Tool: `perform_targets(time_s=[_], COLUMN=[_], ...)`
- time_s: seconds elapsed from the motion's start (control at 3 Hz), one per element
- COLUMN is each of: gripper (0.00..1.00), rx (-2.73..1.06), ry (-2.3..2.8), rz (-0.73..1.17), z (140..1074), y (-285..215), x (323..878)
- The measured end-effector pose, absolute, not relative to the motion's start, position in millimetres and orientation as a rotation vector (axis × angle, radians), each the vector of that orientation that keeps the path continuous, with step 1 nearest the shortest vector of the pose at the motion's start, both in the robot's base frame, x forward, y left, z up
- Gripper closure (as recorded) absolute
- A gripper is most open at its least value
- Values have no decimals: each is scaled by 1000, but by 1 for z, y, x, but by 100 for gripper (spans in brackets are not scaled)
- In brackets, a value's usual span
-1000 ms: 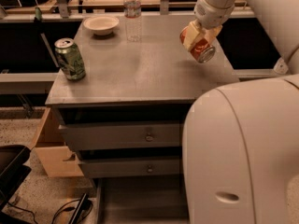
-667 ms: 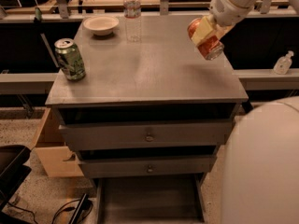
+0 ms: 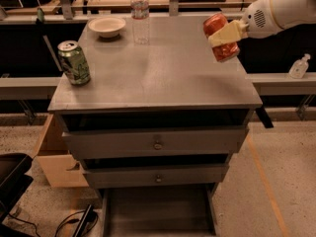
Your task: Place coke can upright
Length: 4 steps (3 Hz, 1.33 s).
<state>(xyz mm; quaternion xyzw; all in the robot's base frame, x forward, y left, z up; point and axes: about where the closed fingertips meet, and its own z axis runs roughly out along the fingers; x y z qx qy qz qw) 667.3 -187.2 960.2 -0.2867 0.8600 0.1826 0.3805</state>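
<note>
The coke can (image 3: 221, 37) is red-orange with a silver end. It is held in the air over the right side of the grey cabinet top (image 3: 158, 73), tilted a little with its top leaning left. My gripper (image 3: 224, 33) reaches in from the upper right on a white arm and is shut on the can, with a cream finger (image 3: 226, 33) across its middle. The can is clear of the surface.
A green can (image 3: 74, 62) stands upright at the left edge. A white bowl (image 3: 106, 26) and a clear water bottle (image 3: 140, 14) stand at the back. Three drawers sit below the top. A sanitizer bottle (image 3: 299, 66) stands on a ledge to the right.
The arm has swung up and to the right, out of the foreground. The held can has stayed over the right side of the top and is now closer to upright.
</note>
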Motion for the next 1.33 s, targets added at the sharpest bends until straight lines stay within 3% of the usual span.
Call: perform_targets(time_s=[1.33], gripper=[100], rx=[-1023], ry=[1523], rz=[645], z=[957], y=[-177], x=[680])
